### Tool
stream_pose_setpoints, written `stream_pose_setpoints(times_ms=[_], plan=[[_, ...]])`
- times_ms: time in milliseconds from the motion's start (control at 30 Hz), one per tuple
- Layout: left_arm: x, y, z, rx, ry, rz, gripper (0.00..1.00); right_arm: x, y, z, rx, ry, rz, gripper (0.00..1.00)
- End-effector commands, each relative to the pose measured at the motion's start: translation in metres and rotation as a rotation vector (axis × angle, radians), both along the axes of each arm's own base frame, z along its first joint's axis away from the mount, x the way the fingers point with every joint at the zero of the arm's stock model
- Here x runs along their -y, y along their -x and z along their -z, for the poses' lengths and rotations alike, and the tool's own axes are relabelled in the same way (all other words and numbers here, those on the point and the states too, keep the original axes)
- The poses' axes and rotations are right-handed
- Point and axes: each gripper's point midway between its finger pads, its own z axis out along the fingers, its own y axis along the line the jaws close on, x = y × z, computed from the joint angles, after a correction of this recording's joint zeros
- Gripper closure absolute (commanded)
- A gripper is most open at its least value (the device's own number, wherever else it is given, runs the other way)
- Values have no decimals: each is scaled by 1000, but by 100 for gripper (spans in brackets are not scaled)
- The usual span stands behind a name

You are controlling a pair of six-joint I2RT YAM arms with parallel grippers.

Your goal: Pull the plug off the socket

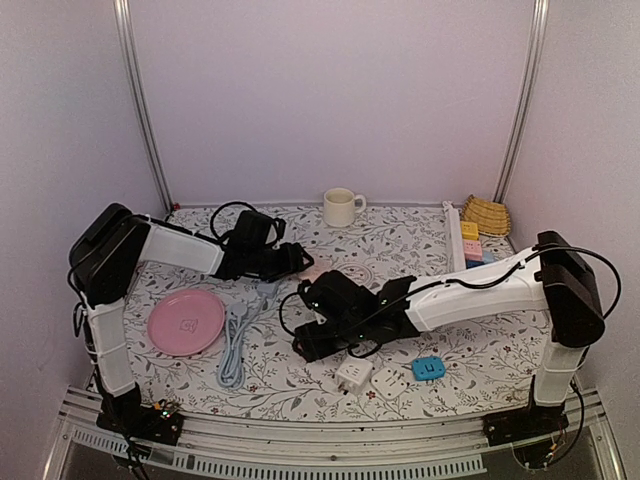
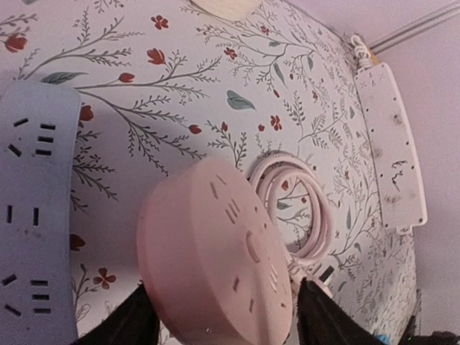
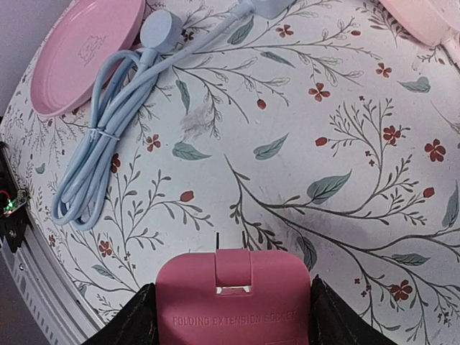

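Plug [image 3: 233,287], pink and squarish, clamped by its two side faces in the right pincer [image 3: 231,307]. Its broad lettered face is turned up to the wrist camera, its width spans the gap from finger to finger, and its two thin dark pins point straight ahead of the fingertips, out over the table [image 3: 338,151]. The pins stand free, in no socket. The round pink socket [image 2: 215,244] lies between the fingers of the left pincer [image 2: 226,305], with its slotted face tilted toward that wrist camera. The fingers flank its rim on both sides, but whether they press on it or stand just off it cannot be told. Just beyond the socket, ahead of the left pincer, lies a coiled pink cord [image 2: 296,208]. A pale power strip [image 2: 36,215] lies to the left of that pincer, and a white power strip [image 2: 392,144] farther ahead to its right. Ahead and left of the right pincer lies a bundled pale-blue cable [image 3: 100,158], with its long axis running away from the fingertips. A pink plate [image 3: 86,50] lies past the cable on the same side.
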Motion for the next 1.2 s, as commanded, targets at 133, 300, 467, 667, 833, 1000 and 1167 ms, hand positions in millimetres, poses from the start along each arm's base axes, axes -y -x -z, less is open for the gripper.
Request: stream_pose_setpoints(times_ms=[133,300,467,667,833,1000,1167], plan=[[-21,12,-45,88,-30,-12,12,-12,17,27,-17,56,-30,58],[-39,29,-75,144,-23,-40,3,-15,32,41,-28,84,-53,58],[-56,57,-92,187,-20,-65,3,-8,42,53,-29,131,-55,45],[-77,89,-97,205,-30,-95,3,1,48,52,-27,153,-50,26],[-93,111,-91,195,-31,-114,3,3,46,33,-5,133,-41,16],[-100,124,-95,212,-29,-122,3,5,40,5,42,95,-27,8],[-99,134,-99,240,-38,-107,3,18,22,-20,81,68,14,6]])
